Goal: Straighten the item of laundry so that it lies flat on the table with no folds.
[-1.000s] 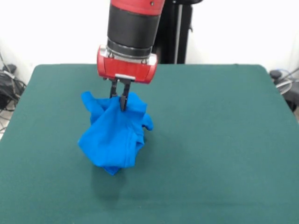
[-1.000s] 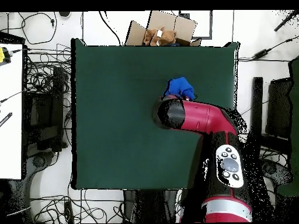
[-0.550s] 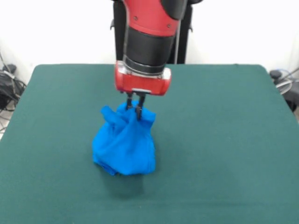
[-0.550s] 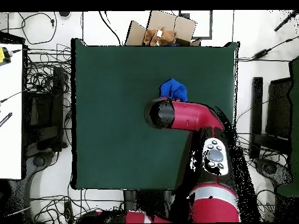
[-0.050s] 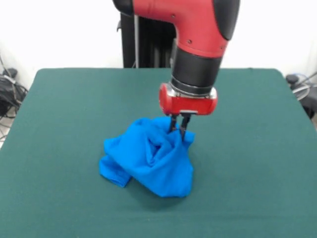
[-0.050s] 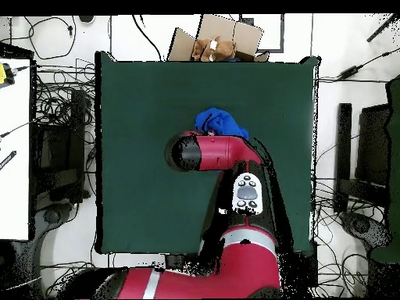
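Observation:
The item of laundry [image 5: 148, 161] is a bright blue shirt, bunched and folded on the table [image 5: 247, 148]; its lower edge rests on the green top while its upper right part is pulled up. My gripper [image 5: 177, 130] is shut on the fabric at that raised top edge, fingers pointing down. In the overhead view the item of laundry [image 6: 219, 122] pokes out above the red arm, which hides the gripper there. No lettering shows.
A cardboard box [image 6: 217, 41] sits just past the table's edge in the overhead view. Cables and equipment [image 6: 55, 148] lie on the floor beside the table, and a white surface [image 6: 14, 148] stands at the left.
My gripper has carried the shirt's top to the right in the front view and lower. The cloth now trails and spreads on the table behind it instead of hanging as a bundle.

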You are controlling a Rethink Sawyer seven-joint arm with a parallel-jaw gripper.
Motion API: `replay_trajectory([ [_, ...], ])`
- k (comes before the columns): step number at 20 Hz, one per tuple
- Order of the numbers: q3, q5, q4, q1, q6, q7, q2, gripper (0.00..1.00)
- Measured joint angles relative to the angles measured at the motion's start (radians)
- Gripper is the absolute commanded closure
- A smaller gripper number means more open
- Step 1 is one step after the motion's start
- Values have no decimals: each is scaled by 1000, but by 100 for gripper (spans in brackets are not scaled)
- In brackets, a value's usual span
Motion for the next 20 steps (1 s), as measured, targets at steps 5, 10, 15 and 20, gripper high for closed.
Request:
replay_trajectory([
  [5, 0, 0, -18, -11, -1, 0, 27, 100],
  [10, 0, 0, -60, -20, -1, 0, 50, 100],
  [15, 0, 0, -108, -22, -1, 0, 66, 100],
  [20, 0, 0, -155, -35, -1, 0, 86, 100],
])
